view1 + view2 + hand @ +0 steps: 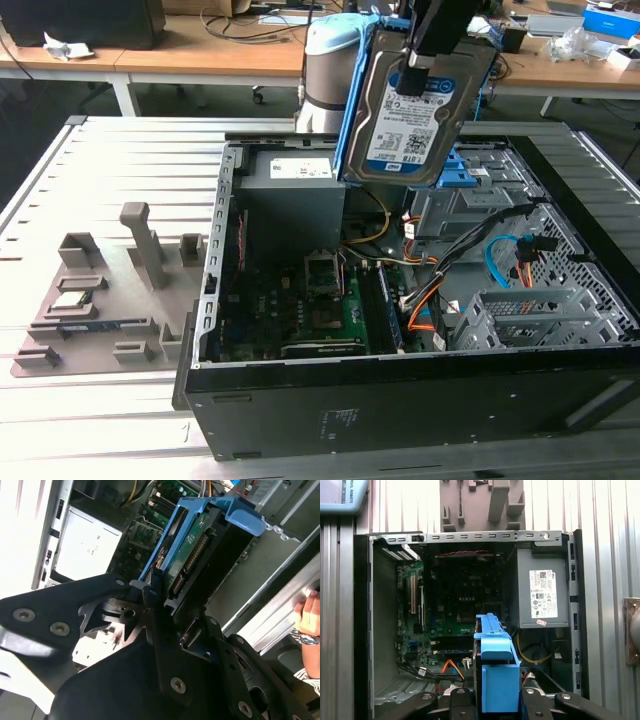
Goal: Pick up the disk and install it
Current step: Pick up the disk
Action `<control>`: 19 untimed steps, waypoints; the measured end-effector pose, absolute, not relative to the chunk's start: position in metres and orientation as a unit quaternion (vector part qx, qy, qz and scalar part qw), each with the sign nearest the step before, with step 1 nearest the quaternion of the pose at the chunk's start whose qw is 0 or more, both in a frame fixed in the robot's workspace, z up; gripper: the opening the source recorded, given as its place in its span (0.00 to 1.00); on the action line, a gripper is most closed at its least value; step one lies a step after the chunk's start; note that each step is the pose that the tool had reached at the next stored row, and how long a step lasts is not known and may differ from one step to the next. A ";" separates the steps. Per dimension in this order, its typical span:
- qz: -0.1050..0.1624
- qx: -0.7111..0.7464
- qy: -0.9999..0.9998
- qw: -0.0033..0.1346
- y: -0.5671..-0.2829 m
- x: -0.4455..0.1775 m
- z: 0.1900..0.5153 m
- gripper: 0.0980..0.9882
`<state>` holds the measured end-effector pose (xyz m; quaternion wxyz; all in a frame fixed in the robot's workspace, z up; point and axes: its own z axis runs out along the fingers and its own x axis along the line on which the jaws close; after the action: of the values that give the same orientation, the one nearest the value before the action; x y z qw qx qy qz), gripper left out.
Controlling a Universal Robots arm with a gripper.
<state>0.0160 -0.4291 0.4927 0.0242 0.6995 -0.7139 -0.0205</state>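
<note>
Silver metal in a blue frame, the disk hangs in the upper middle of the exterior view, above the open case and clear of it. My claw grips its upper end tightly. Its long axis stands steep, the top leaning toward the exterior view's right, with the label facing the camera.

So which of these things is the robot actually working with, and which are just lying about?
In the job: the disk, gripped by the end effector above the open computer case; the grey drive bay inside it.
Lying about: the grey parts tray on the exterior view's left; the desks behind; a person's hand.
</note>
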 end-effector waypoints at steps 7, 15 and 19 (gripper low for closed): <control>-0.020 0.699 -0.714 0.024 -0.445 0.016 0.491 0.30; -0.020 0.699 -0.714 0.024 -0.461 0.016 0.490 0.30; -0.020 0.699 -0.714 0.024 -0.470 0.016 0.489 0.30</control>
<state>0.0160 -0.4701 0.4888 0.0243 0.6995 -0.7140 -0.0205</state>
